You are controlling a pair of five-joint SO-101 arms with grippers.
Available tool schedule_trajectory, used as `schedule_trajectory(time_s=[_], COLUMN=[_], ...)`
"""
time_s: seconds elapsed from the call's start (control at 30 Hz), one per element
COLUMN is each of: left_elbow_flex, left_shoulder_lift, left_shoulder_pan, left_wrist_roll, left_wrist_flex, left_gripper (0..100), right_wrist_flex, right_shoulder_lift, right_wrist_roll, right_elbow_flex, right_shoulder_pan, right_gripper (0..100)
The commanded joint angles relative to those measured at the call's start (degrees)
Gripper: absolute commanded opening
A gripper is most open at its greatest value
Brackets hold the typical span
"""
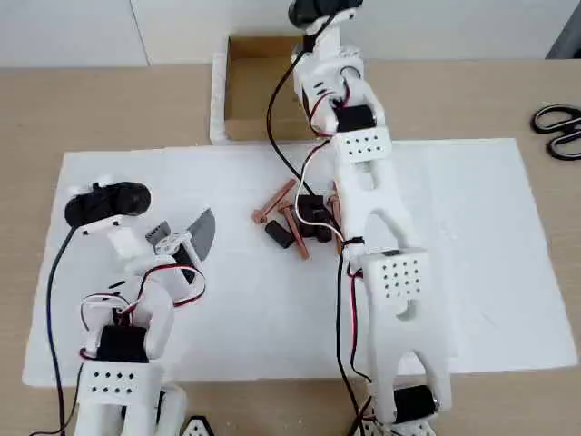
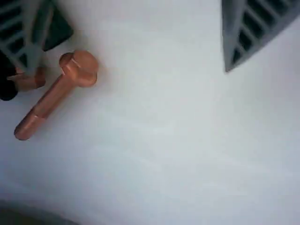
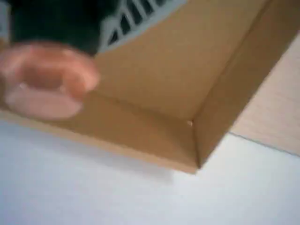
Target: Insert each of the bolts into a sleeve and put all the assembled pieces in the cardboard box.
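Pincer states first, high view: the left pincer sits spread wide over the white sheet on the table. It holds nothing and is well apart from the heap. The right arm stretches to the cardboard box at the far edge of the sheet. Its tip is tucked under its own camera, so we cannot tell the grip from here. Loose bolts and black sleeves lie mixed in a heap between the arms, partly under the right arm. The box floor we can see is bare cardboard.

Left wrist view: fingers far apart. One loose bolt lies flat on the sheet near one finger, ungripped, with no sleeve on it.

Right wrist view: the right pincer is clamped on an assembled piece, a copper head poking out of a dark sleeve. It hangs at the box's wall beside the sheet, not yet released.

Our call: early in the task. One piece is ready to drop in; several bolts need sleeving and boxing.
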Motion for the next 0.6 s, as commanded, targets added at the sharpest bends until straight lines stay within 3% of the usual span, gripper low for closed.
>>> schedule_trajectory(time_s=[0.0,0.17,0.4,0.57], left_elbow_flex=[-0.2,1.0,1.4,1.4], left_shoulder_lift=[-1.1,-1.3,-1.3,-1.3], left_shoulder_pan=[-0.1,-0.1,-0.1,-0.1], left_wrist_roll=[-0.4,-0.4,-0.4,-0.4], left_wrist_flex=[-1.4,-1.6,-1.6,-1.6], left_gripper=[24,25,25,25], right_wrist_flex=[-1.2,-1.2,2.1,2.5], right_shoulder_lift=[4.8,10.6,11.3,11.2], right_wrist_roll=[0.6,0.6,0.6,0.6], right_elbow_flex=[-12.0,-17.3,-17.9,-18.1], right_shoulder_pan=[-0.1,0.0,-0.5,-0.7], right_gripper=[0.4,0.7,18.0,18.8])
